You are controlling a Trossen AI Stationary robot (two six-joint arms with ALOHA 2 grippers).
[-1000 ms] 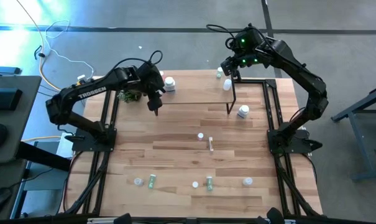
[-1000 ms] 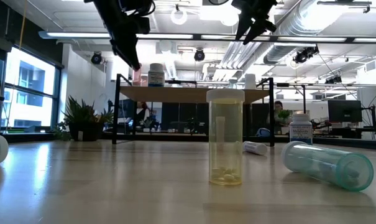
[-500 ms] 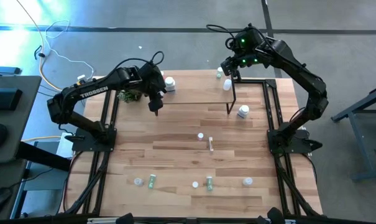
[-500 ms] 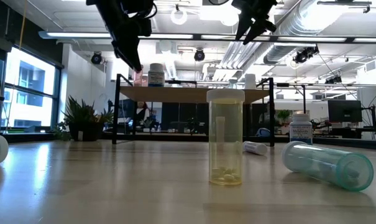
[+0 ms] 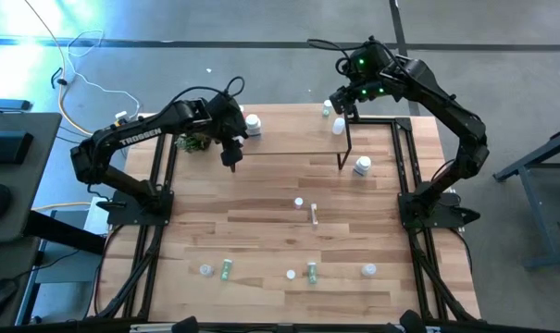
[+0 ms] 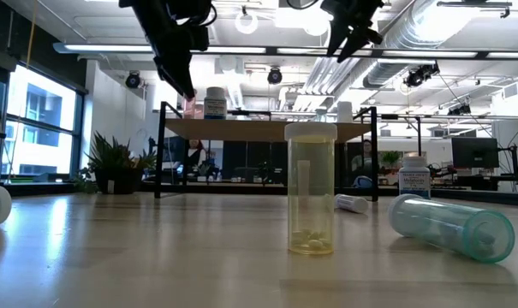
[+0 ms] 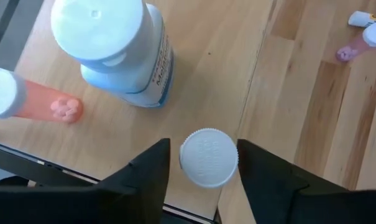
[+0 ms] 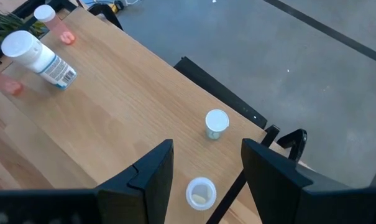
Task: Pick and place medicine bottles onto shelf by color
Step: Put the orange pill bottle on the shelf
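The shelf (image 5: 289, 129) stands at the table's far side. It also shows in the low view (image 6: 267, 128). My left gripper (image 5: 231, 159) hangs over its near left part, open around a white-capped bottle (image 7: 208, 157) whose body is hidden under the cap. Beside it a white jar (image 7: 122, 53) and a pink bottle (image 7: 48, 106) stand on the shelf (image 7: 206, 74). A pink bottle (image 6: 190, 104) shows just under the left fingers in the low view. My right gripper (image 5: 347, 100) is open and empty above the shelf's far right end, over two small bottles (image 8: 217, 123), (image 8: 201, 191). My left gripper has the bottle's white cap (image 7: 232, 163) between its two fingers, which come from above and point down. The bottle is upright over the shelf's near edge. Whether its base rests on the shelf, I cannot tell.
Several small bottles lie or stand on the table's near half: a pink one (image 5: 314, 215), green ones (image 5: 226, 268), (image 5: 311, 271), and a white jar (image 5: 363, 166). A clear vial (image 6: 310, 192) stands close to the low camera. A small plant (image 5: 194, 141) is at the shelf's left end.
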